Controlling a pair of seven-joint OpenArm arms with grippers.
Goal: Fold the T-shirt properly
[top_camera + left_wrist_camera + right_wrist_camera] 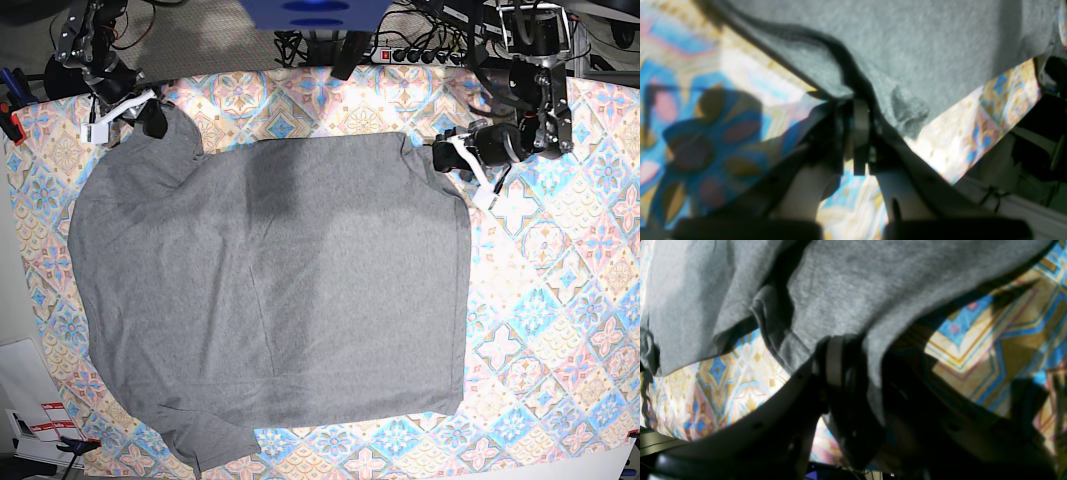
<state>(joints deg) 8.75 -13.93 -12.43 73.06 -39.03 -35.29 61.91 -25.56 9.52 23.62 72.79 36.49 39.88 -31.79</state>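
My left pincer (861, 133): pinching the T-shirt (270, 300) edge, far right corner | my right pincer (840, 373): jaws round the shirt's fabric at its far left corner, grip not clear | T-shirt: spread flat across the tablecloth (560, 330), filling the left and middle of the table

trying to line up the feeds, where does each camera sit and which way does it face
left wrist: on the left arm, looking along the shut left gripper pinching the plain heather-grey cotton T-shirt.
right wrist: on the right arm, looking along the right gripper at bunched shirt cloth.
base: overhead, facing down on the colourful tile-patterned tablecloth, both arms at the shirt's far corners.
shared: all show shirt and tablecloth.
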